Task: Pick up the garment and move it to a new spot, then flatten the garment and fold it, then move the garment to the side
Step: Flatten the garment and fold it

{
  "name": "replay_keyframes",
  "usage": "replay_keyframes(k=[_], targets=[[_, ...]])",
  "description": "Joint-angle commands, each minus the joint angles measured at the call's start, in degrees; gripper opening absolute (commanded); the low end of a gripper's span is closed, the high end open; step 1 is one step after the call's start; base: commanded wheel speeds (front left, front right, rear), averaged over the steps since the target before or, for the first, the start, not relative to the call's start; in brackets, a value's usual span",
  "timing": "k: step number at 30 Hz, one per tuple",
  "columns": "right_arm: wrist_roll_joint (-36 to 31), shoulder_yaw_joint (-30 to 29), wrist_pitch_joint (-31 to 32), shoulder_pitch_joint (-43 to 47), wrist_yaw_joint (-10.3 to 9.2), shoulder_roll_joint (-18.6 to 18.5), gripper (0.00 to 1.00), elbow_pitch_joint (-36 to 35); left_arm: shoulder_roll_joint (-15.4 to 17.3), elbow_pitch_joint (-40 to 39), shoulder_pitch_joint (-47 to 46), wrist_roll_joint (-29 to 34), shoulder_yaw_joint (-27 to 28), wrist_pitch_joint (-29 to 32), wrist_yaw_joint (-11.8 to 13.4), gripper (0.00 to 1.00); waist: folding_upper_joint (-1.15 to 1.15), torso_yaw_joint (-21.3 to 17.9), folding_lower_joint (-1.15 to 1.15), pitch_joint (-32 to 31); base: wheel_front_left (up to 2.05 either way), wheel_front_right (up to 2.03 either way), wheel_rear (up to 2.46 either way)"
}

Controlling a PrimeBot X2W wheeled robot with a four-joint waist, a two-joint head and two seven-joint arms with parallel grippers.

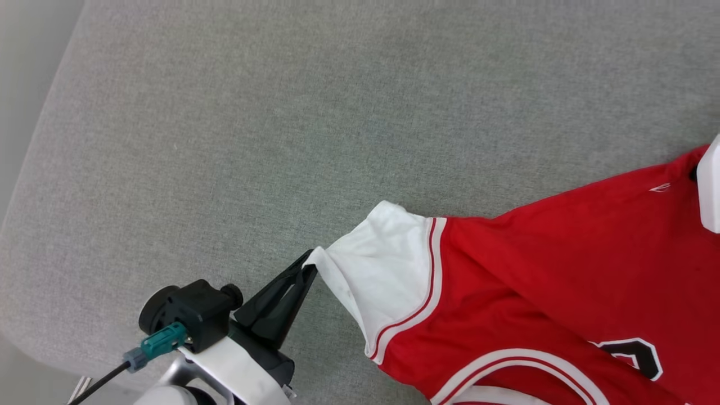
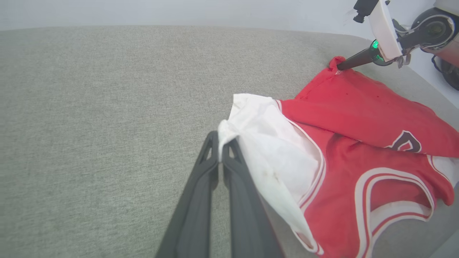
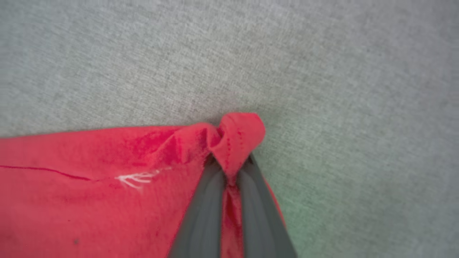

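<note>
The garment [image 1: 562, 270] is a red jersey with white sleeves and striped trim, lying on the grey cushion at the right of the head view. My left gripper [image 1: 308, 265] is shut on the tip of the white sleeve [image 2: 258, 143], which is pulled out to the left. The left wrist view shows that gripper [image 2: 220, 138] pinching the sleeve's corner. My right gripper [image 3: 231, 161] is shut on a bunched red corner of the garment [image 3: 236, 136]. In the left wrist view the right gripper [image 2: 339, 66] holds that corner at the far end of the garment [image 2: 358, 107].
The grey fabric cushion [image 1: 281, 112] spreads wide to the left and behind the garment. Its rounded edge [image 1: 34, 140] runs down the left side of the head view. A pale wall [image 2: 215, 12] stands behind the cushion.
</note>
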Motion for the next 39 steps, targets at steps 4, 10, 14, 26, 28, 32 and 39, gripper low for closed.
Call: replay_keyframes(k=[4,10,14,26,28,32,39], targets=[[1.8,-0.9,-4.2,-0.2,-0.09,0.5,0.0,0.9,1.6,-0.8,0.5,-0.1,1.3,-0.2,1.0,0.0,0.0,-2.8,0.0,-5.2,0.0,0.0,0.0],[5.5,-1.1,-7.5,-2.3,-0.07,0.1,0.0,-2.0,4.5,-3.0,0.6,-0.1,3.7,0.7,2.6,0.0,0.0,-6.3,0.0,-11.0,0.0,0.0,0.0],[7.6,-0.9,-8.6,-3.0,-0.07,0.2,0.0,-5.7,7.0,-5.2,0.0,-0.6,6.4,1.2,3.7,0.0,0.0,-9.0,0.0,-14.4,0.0,0.0,0.0],[10.7,-5.0,-10.0,-5.0,-0.06,3.2,0.0,-20.5,11.8,-12.0,-6.6,-1.9,16.2,1.1,6.0,0.0,0.0,-17.1,0.0,-19.9,0.0,0.0,0.0],[10.6,-5.6,-10.0,-5.1,-0.06,4.0,0.0,-22.9,12.1,-12.7,-8.5,-2.4,17.6,1.0,5.9,0.0,0.0,-18.4,0.0,-20.4,0.0,0.0,0.0],[9.9,-6.3,-10.1,-4.8,-0.06,5.7,0.0,-27.2,12.5,-14.0,-12.4,-2.9,20.4,1.1,6.4,0.0,0.0,-20.8,0.0,-20.9,0.0,0.0,0.0],[8.5,-7.1,-11.3,-4.9,-0.06,8.7,0.0,-32.7,13.2,-14.2,-18.6,-3.3,23.8,2.1,7.5,0.0,0.0,-24.4,0.0,-20.3,0.0,0.0,0.0]])
